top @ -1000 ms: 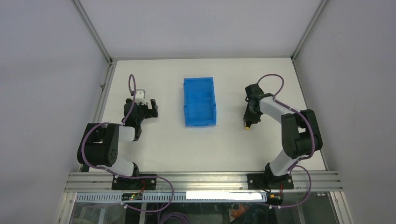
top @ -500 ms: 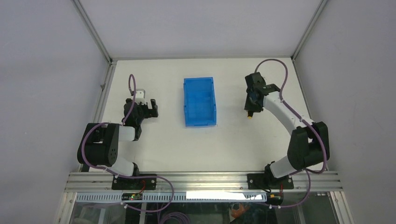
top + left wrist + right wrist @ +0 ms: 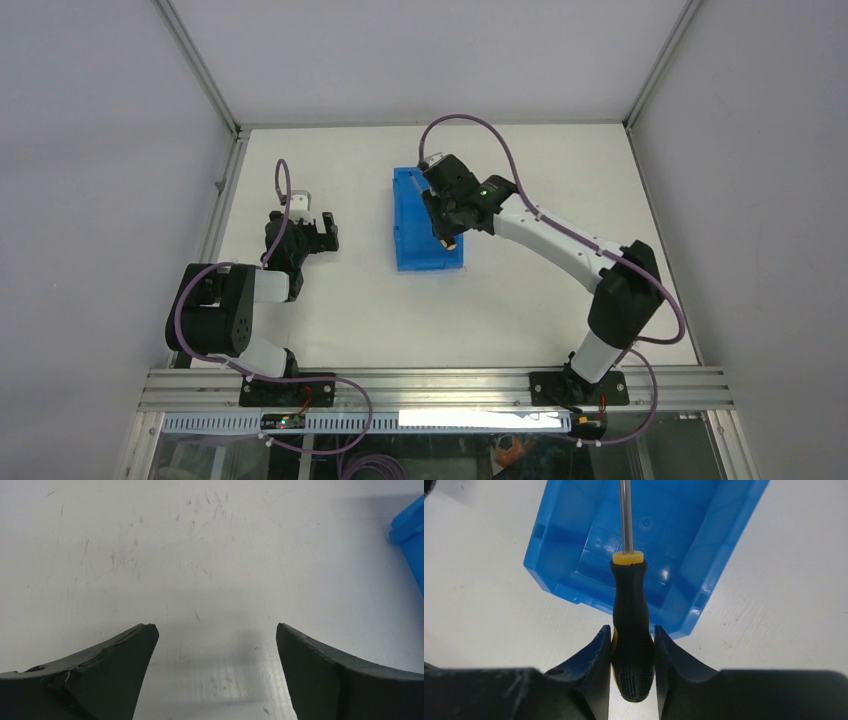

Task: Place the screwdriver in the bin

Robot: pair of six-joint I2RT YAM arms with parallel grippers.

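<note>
Right hand (image 3: 631,631), outstretched, holds the screwdriver (image 3: 629,602) over the bin (image 3: 555,541).

Bright blue bin (image 3: 415,245), black-handled screwdriver (image 3: 631,625) — yellow collar, scuffed white table (image 3: 200,555)

Bin (image 3: 569,540): glossy blue plastic, smooth. Screwdriver (image 3: 630,610): polished metal shaft; matt black handle, dimpled at the butt, yellow collar. Worktop (image 3: 200,555): matt white, scratched.
</note>
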